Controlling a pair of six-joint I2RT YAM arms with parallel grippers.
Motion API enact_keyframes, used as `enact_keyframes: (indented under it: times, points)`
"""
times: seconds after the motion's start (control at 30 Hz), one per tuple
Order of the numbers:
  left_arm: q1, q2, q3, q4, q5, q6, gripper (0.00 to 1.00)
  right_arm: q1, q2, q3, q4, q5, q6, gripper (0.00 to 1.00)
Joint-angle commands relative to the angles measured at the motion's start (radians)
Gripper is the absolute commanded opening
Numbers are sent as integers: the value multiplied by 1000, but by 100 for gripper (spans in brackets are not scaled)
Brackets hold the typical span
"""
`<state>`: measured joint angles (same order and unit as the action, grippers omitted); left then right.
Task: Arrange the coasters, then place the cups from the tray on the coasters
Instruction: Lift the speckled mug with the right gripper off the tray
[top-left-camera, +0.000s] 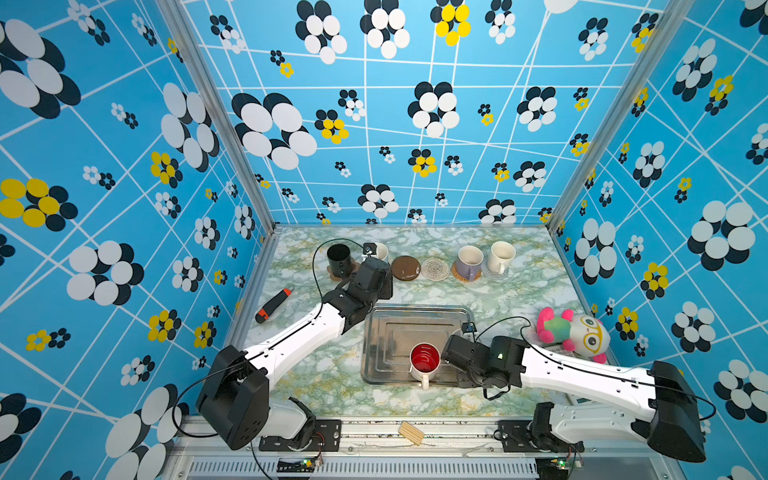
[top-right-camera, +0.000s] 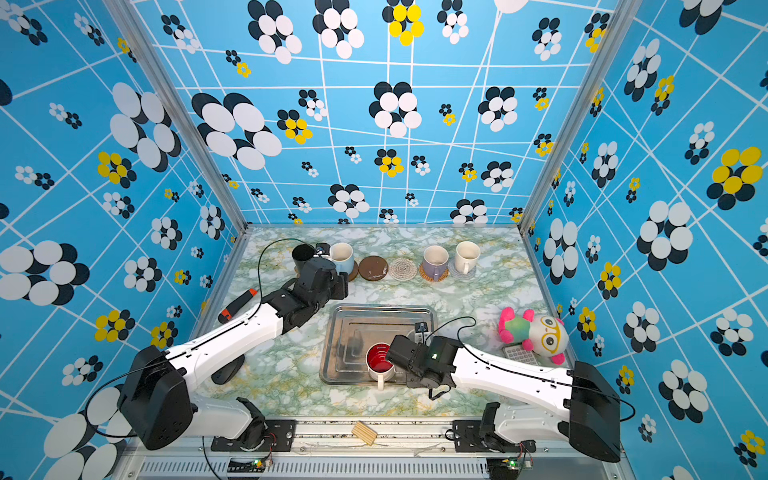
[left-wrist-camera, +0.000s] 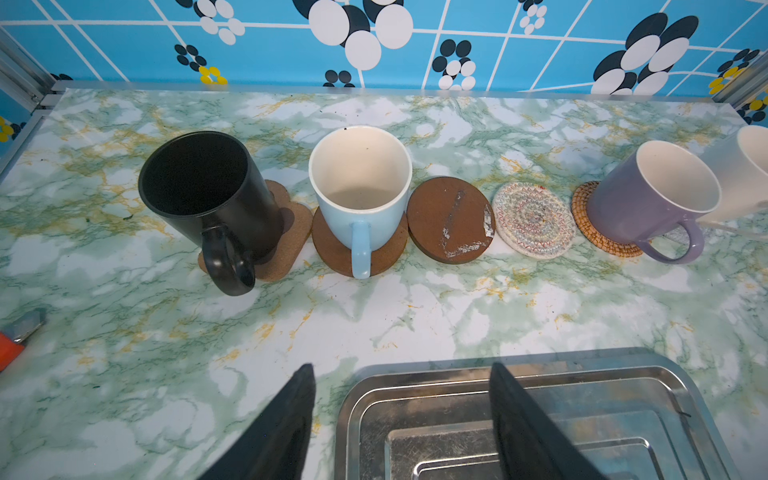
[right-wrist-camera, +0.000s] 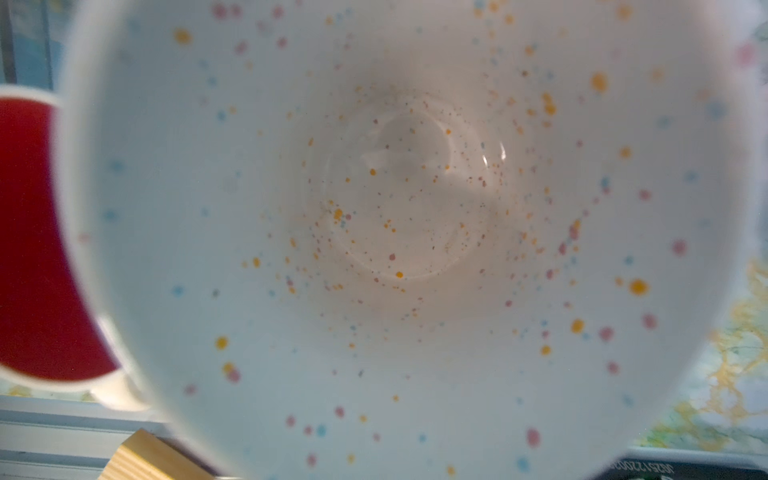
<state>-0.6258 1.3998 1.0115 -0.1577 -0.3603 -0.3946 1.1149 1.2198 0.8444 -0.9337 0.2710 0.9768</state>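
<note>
Right gripper (top-left-camera: 455, 353): mine, low over the shiny rectangular steel tray (top-left-camera: 390, 332), near-right part. The fingers are hidden, so I cannot tell whether they grip.
Left gripper (left-wrist-camera: 401, 368): jaws apart, empty, above the tray's far edge.
Speckled white ceramic mug (right-wrist-camera: 399, 249): in the tray, under my right wrist, just beside the white mug with red inside (top-left-camera: 424, 359).
Lift risk: a thin hold on glazed rim could slip, or I nudge the red-lined neighbour.
Placing risk: the free dark-brown disc coaster (left-wrist-camera: 451, 220) and whitish woven round coaster (left-wrist-camera: 534, 220), beyond the tray, sit between standing mugs, and my left arm crowds that route.
</note>
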Motion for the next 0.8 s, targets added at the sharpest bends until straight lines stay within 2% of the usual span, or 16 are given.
enact_keyframes:
  times: [0.0, 0.47, 0.77]
  points:
    - [3, -9, 23, -20, -14, 12, 67, -29, -32, 40, 18, 41, -47, 0]
    - [6, -10, 18, -14, -29, 14, 67, -135, 11, 146, 36, 43, -219, 0]
    - [19, -6, 9, -4, -24, 13, 67, -218, 53, 184, 100, -35, -293, 0]
